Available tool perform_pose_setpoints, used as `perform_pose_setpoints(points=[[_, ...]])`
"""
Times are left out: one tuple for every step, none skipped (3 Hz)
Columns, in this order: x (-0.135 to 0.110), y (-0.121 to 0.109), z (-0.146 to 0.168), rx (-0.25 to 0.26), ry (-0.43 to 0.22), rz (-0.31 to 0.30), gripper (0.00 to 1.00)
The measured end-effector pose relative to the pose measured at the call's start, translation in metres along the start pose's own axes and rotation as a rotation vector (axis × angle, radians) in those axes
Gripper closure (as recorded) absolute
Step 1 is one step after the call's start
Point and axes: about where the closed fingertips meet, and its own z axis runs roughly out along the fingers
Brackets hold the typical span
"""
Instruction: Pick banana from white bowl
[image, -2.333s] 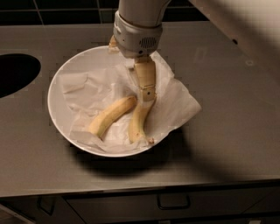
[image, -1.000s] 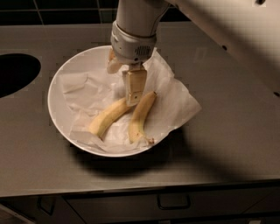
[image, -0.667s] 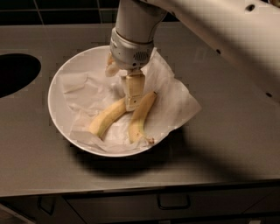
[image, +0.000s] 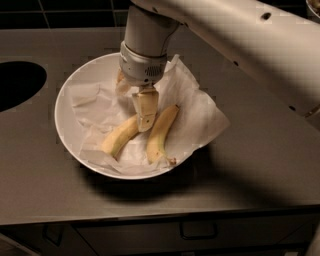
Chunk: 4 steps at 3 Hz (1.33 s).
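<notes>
– In the white bowl (image: 61, 117), which one is the banana (image: 121, 137)?

– The paler, plumper one on the left. It lies on the crumpled paper (image: 195, 115), slanting from the lower left up towards the middle. Its lower, blunt end is in plain sight. Its upper end runs under the gripper (image: 144, 117) and is hidden there.

– And the other fruit?

– A slimmer, deeper-yellow banana (image: 160, 132) lies just to its right. The two draw together at their upper ends, but I cannot tell whether they touch, because the gripper's pale tip covers that spot. The slim one has a small brown stub at its lower end.

– Where exactly is the gripper?

– Down inside the bowl, pointing down, with its tip over the upper end of the paler banana. From this angle it overlaps the fruit, though I cannot say whether it is pressing on it.

– Open or closed?

– Part open. The grey wrist housing (image: 142, 62) blocks most of it, but one pale part shows below and another at its left side.

– What else is cut off?

– The white arm (image: 240, 40) leaves the picture at the top and at the right. The housing covers part of the bowl's far rim. Some of the paper spills over the right rim onto the grey counter (image: 265, 170). A dark round opening (image: 15, 82) in the counter is cut by the left edge. Below the counter a drawer handle (image: 198, 231) is dim but readable.
</notes>
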Motion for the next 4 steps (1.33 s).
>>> perform_pose_setpoints(points=[[-0.011,0.003,-0.002,0.002,0.021,-0.012,0.33],[-0.015,0.008,-0.002,0.004,0.037,-0.007,0.43],[-0.011,0.012,0.001,0.001,0.039,0.009,0.41],[-0.005,0.016,0.006,-0.007,0.036,0.023,0.41]])
